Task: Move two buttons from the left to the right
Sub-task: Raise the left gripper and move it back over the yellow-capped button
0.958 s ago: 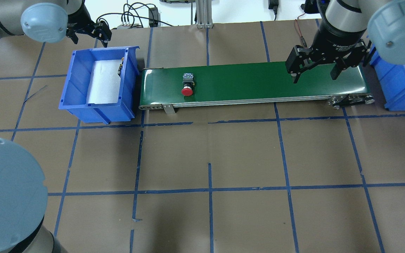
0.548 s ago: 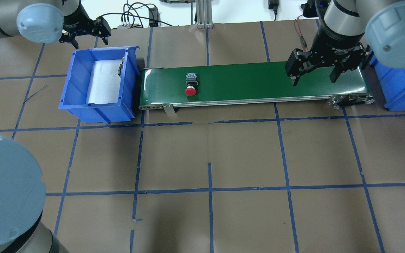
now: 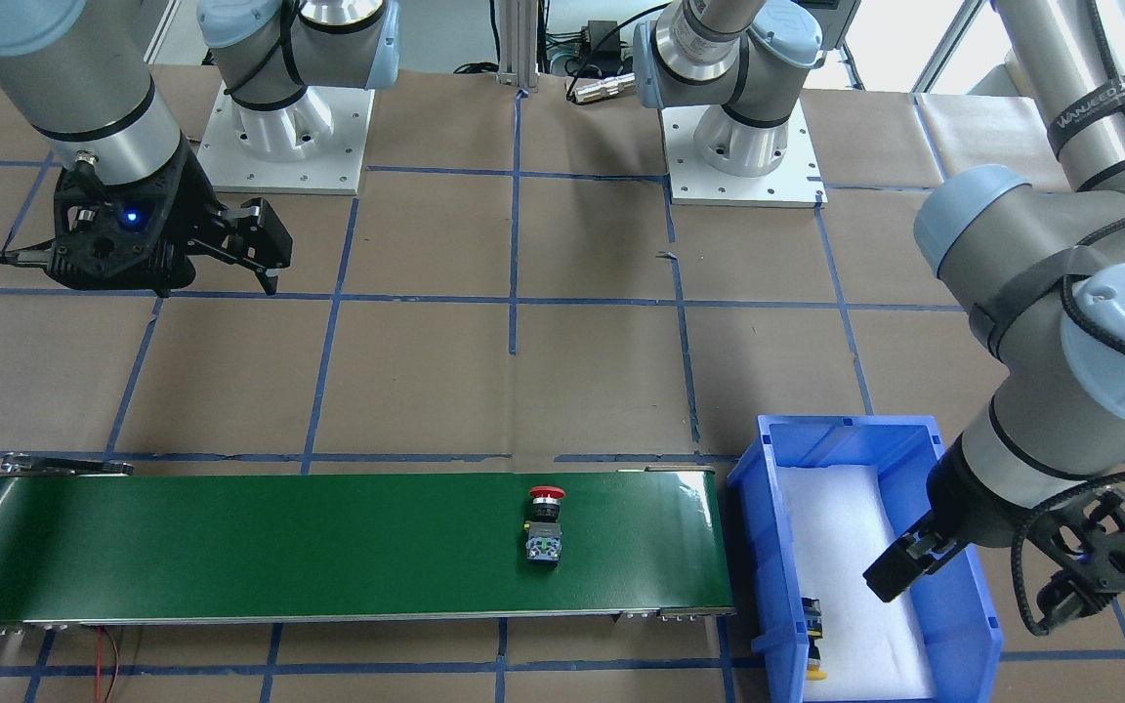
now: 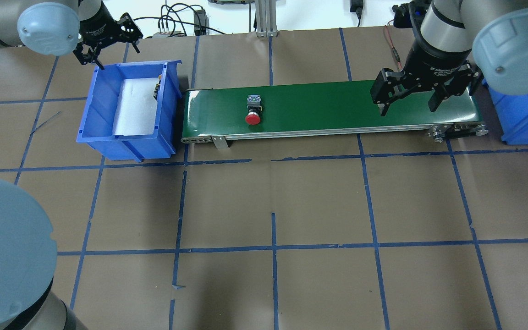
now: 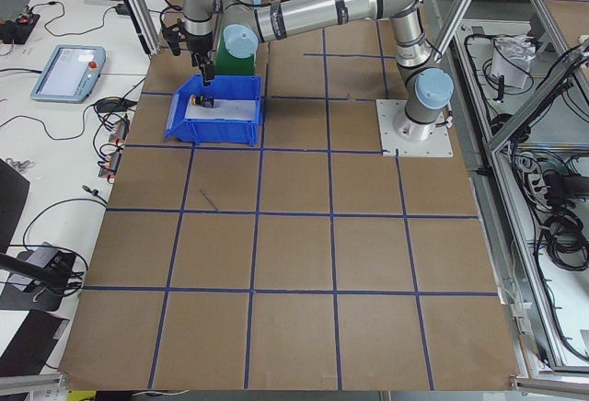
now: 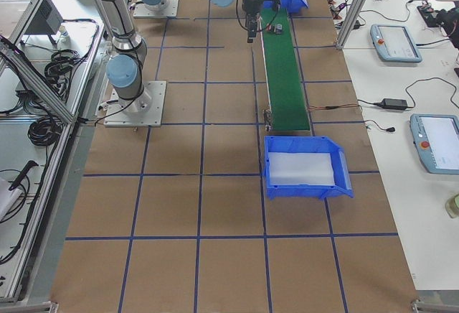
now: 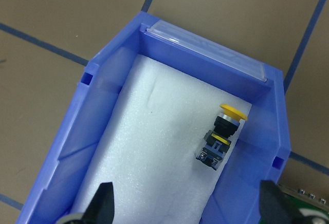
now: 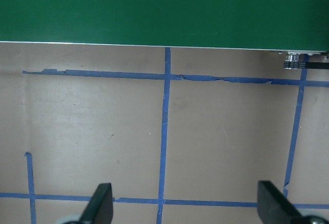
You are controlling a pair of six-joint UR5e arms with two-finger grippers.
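Observation:
The red button (image 4: 252, 112) lies on its side on the green conveyor belt (image 4: 328, 105), near the belt's left end; it also shows in the front view (image 3: 545, 522). The yellow button (image 7: 222, 134) lies on white foam in the left blue bin (image 4: 126, 142), against the wall nearest the belt. My left gripper (image 4: 108, 45) is open and empty above the bin's far edge; the left wrist view (image 7: 187, 208) looks down into the bin. My right gripper (image 4: 407, 106) is open and empty above the belt's right end, far from the red button.
A second blue bin (image 4: 516, 119) with white foam stands just past the belt's right end. Brown paper with blue tape lines covers the table (image 4: 273, 206). Cables and an aluminium post (image 4: 264, 18) sit at the far edge.
The red button has moved a little to the right along the belt. My left gripper has turned. My right gripper has sunk slightly.

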